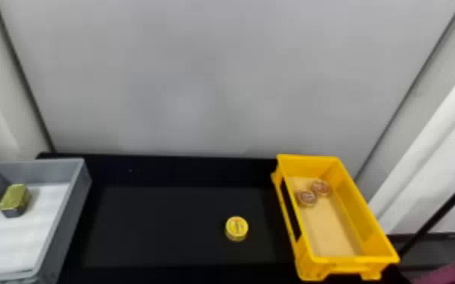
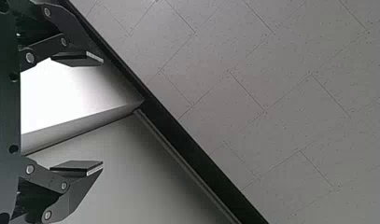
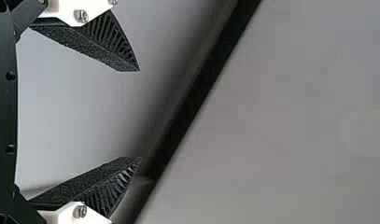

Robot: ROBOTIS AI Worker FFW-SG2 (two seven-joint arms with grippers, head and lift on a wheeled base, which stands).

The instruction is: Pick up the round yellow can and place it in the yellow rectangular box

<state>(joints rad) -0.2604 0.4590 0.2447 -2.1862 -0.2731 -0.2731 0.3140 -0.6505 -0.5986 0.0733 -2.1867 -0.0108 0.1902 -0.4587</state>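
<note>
The round yellow can [image 1: 236, 228] stands on the black table, right of its middle, in the head view. To its right is the yellow rectangular box [image 1: 366, 223], apart from the can, with two small round reddish-brown tins [image 1: 307, 198] lying in its far part. In the left wrist view my left gripper [image 2: 102, 113] is open, with nothing between its fingers and wall and ceiling panels beyond. My right gripper [image 3: 140, 115] is also open in the right wrist view, its two ribbed fingers wide apart before a pale surface.
A grey bin [image 1: 61, 223] with a white bottom stands at the table's left, holding a greenish-gold block-shaped tin [image 1: 15, 200]. Behind the black table [image 1: 162, 223] rises a grey panel [image 1: 208, 83]. A black pole [image 1: 438, 215] slants past the yellow box's right side.
</note>
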